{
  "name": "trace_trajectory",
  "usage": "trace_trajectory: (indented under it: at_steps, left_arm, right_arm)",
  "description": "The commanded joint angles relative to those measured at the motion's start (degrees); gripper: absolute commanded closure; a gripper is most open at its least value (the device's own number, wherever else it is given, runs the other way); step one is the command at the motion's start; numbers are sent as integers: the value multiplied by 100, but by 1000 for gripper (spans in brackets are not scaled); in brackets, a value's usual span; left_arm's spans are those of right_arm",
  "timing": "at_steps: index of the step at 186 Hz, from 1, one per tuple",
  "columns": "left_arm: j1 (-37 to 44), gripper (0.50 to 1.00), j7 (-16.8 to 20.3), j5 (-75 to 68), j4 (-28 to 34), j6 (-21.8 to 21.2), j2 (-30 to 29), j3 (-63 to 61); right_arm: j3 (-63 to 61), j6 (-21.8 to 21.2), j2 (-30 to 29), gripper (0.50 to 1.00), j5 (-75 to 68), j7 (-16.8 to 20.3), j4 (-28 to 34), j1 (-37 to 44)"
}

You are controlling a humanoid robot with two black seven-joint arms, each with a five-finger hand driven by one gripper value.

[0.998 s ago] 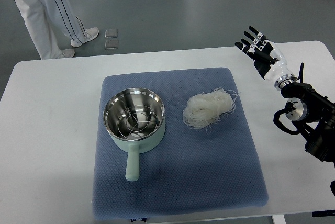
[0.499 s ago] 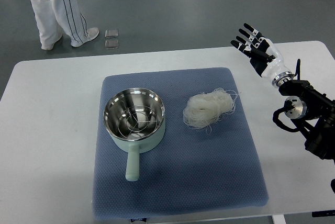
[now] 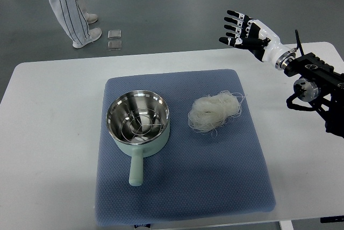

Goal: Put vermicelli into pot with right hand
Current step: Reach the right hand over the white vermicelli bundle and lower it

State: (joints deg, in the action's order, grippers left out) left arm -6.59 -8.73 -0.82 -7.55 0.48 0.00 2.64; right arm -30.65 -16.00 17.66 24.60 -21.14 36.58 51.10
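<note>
A white bundle of vermicelli (image 3: 214, 112) lies on the blue mat (image 3: 183, 181), right of centre. A pale green pot (image 3: 138, 123) with a steel inside and a wire rack in it stands on the mat's left half, handle pointing toward me. My right hand (image 3: 240, 28) is raised past the table's far edge, up and right of the vermicelli, fingers spread and holding nothing. Its arm (image 3: 314, 82) comes in from the right edge. My left arm is out of view.
The mat lies on a white table (image 3: 48, 133). A person's legs (image 3: 67, 4) in white striped trousers stand on the floor at the far left. Two small square tiles (image 3: 114, 40) lie on the floor beyond the table.
My right hand has moved up and to the left, out past the table's far edge, still open. The person has walked to the right. Pot and vermicelli have not moved.
</note>
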Motion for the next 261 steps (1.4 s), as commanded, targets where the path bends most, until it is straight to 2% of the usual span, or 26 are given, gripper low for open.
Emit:
trace_trajectory:
  at_steps: [1, 30, 88, 142, 194, 237, 261]
  left_arm:
    - [0, 500, -5, 2, 0, -4, 0, 0]
    - [0, 500, 3, 2, 8, -4, 0, -9]
    - [-9, 500, -6, 11, 17, -56, 0, -18]
    - [-44, 500, -6, 11, 17, -65, 0, -27]
    - [-88, 500, -6, 11, 26, -65, 0, -18]
    - [-105, 500, -6, 11, 8, -65, 0, -9]
    - [-149, 500, -6, 11, 17, -74, 0, -18]
  right_arm:
    - [542, -202, 124, 581, 300, -30, 7, 383]
    - [1518, -316, 308, 581, 986, -171, 113, 1148]
    - [3908, -316, 449, 581, 2462, -373, 983, 2615]
    - [4989, -325, 177, 581, 3016, -417, 1273, 3011]
    - [5552, -316, 168, 583, 3315, -417, 1607, 3187]
    - [5763, -141, 89, 583, 3517, -355, 1607, 3125]
    - [5965, 114, 89, 583, 3631, -355, 1607, 3099]
